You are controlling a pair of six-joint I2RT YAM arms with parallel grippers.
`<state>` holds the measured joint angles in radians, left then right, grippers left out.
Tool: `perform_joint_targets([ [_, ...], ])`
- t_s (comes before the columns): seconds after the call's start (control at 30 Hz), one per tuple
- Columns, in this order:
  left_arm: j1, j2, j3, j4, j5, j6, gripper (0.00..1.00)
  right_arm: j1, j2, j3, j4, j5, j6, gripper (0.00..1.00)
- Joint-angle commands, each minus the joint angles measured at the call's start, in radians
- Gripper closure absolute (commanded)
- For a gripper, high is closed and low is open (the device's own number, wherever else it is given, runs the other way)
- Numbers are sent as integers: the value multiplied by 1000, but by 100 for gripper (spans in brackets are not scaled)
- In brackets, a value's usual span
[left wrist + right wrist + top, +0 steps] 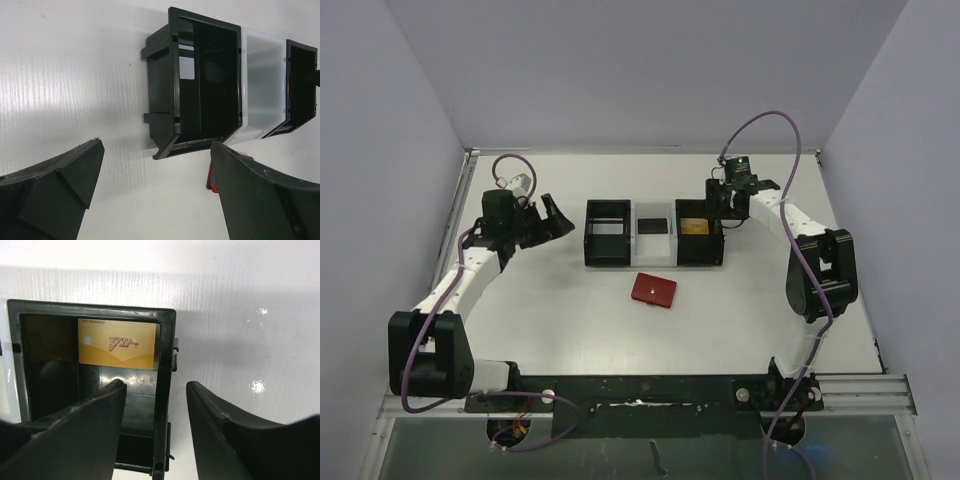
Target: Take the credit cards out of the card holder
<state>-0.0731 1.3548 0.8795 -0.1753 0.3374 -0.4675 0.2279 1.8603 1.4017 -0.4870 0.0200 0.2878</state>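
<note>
The red card holder (653, 290) lies shut on the white table, in front of the row of bins. A sliver of the card holder (210, 176) shows beside my left gripper's right finger. A gold credit card (116, 344) lies flat in the right black bin (700, 252). A dark credit card (652, 224) rests in the white middle bin. My right gripper (156, 385) hovers open over the right bin, its fingers on either side of the bin's right wall, holding nothing. My left gripper (156, 144) is wide open and empty, left of the left black bin (205, 80).
Three bins stand side by side at mid-table: black (607, 232), white (262, 85), black. Grey walls close in the table at the back and both sides. The arm bases and a rail (650, 392) line the near edge.
</note>
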Motion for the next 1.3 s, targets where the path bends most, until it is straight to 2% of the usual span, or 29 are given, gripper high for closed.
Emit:
perform_joint_targets([
  [0.0, -5, -70, -3, 69, 0, -4, 11, -4, -113, 46, -6, 25, -24, 45],
  [0.1, -4, -130, -48, 102, -18, -25, 11, 15, -198, -19, 41, -18, -20, 40],
  [0.23, -2, -216, -119, 152, -44, -71, 11, 82, -317, -191, 185, -144, 27, 39],
  [0.37, 1, -277, -150, 137, -52, -84, 11, 208, -400, -362, 327, -194, 120, 41],
  [0.5, -1, -324, -187, 129, -37, -111, 12, 338, -420, -491, 416, -166, 163, 42],
  [0.7, -20, -352, -274, 146, 10, -177, 17, 387, -354, -538, 424, -126, 220, 44],
  [0.93, -128, -369, -330, 149, -23, -206, 22, 384, -286, -512, 401, -105, 153, 46],
  [1.03, -191, -383, -360, 160, -76, -216, 23, 388, -249, -516, 395, -121, 155, 50],
  [1.2, -256, -389, -398, 178, -94, -252, 25, 399, -263, -618, 453, -161, 198, 56],
  [1.27, -311, -405, -431, 218, -110, -291, 27, 421, -288, -663, 465, -156, 233, 62],
])
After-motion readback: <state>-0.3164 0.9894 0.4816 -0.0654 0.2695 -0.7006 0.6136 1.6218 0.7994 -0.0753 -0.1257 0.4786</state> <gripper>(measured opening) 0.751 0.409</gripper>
